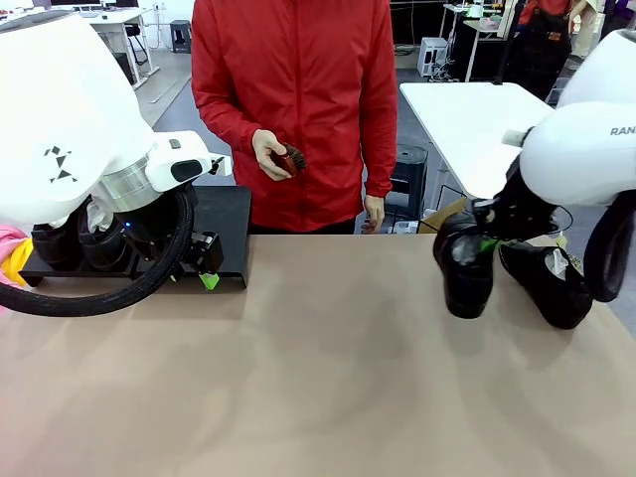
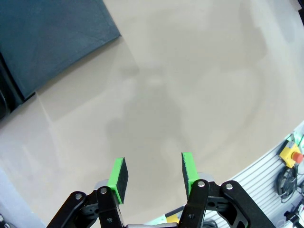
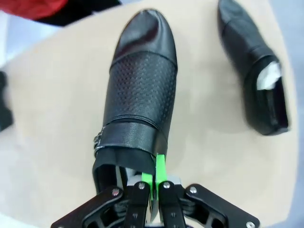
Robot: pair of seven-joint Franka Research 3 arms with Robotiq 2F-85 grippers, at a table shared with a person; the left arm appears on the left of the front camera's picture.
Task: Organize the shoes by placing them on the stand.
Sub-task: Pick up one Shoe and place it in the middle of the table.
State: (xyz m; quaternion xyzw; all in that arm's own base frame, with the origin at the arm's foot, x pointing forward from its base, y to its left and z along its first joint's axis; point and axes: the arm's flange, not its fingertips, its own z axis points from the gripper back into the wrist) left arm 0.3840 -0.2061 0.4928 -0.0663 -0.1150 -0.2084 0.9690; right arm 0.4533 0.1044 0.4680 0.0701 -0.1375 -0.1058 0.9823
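Black shoe [image 3: 140, 90] between right fingers [image 3: 161, 166] (second shoe [image 3: 256, 71] beside)

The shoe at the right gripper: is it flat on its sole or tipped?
Tipped. The shoe hangs heel-down from the right gripper, which is shut on its heel rim.

The left arm [image 1: 70, 119] hides most of the stand [image 1: 227, 211] and the shoes [image 1: 55, 245] on it

Tan table [image 1: 328, 378] w/ stand [image 1: 224, 214] far-left, one shoe [image 1: 545, 283] right.
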